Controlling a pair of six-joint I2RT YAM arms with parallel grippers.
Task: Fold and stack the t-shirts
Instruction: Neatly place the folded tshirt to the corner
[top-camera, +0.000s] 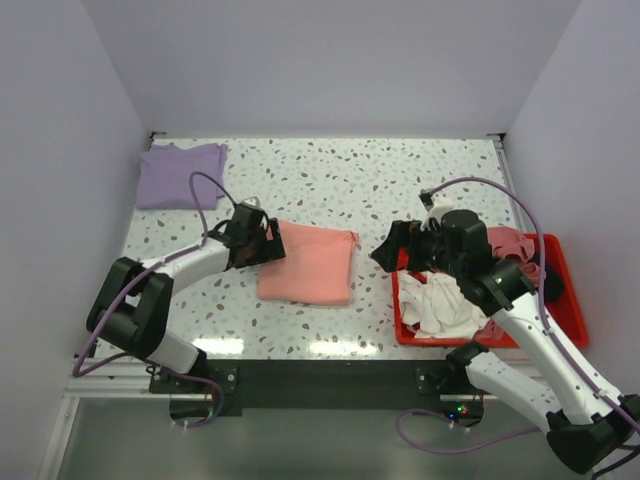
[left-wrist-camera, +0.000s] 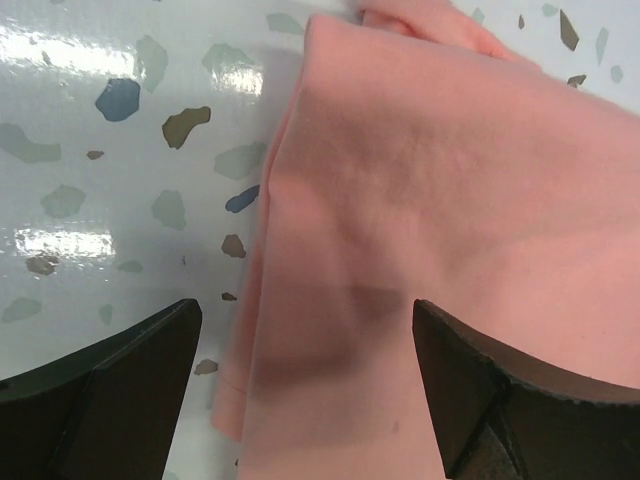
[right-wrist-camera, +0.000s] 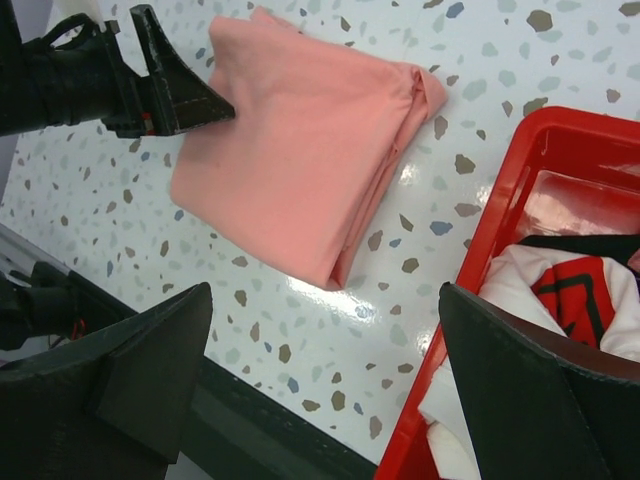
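Note:
A folded salmon-pink t-shirt (top-camera: 310, 262) lies flat in the middle of the table. My left gripper (top-camera: 262, 240) is at its left edge, jaws wide apart. In the left wrist view the left gripper (left-wrist-camera: 305, 340) straddles the pink cloth (left-wrist-camera: 440, 200), and its fingers (left-wrist-camera: 130, 380) are not pinching it. My right gripper (top-camera: 395, 250) hangs open over bare table between the pink t-shirt (right-wrist-camera: 300, 150) and the bin. A folded lavender t-shirt (top-camera: 180, 175) rests at the far left. White (top-camera: 440, 300) and dusty pink (top-camera: 510, 245) t-shirts lie crumpled in the bin.
A red plastic bin (top-camera: 565, 300) stands at the right, near the front edge, and its rim (right-wrist-camera: 500, 200) is close beside my right gripper (right-wrist-camera: 325, 340). The speckled table (top-camera: 380, 180) has walls on three sides. A dark rail runs along the near edge (right-wrist-camera: 250, 420).

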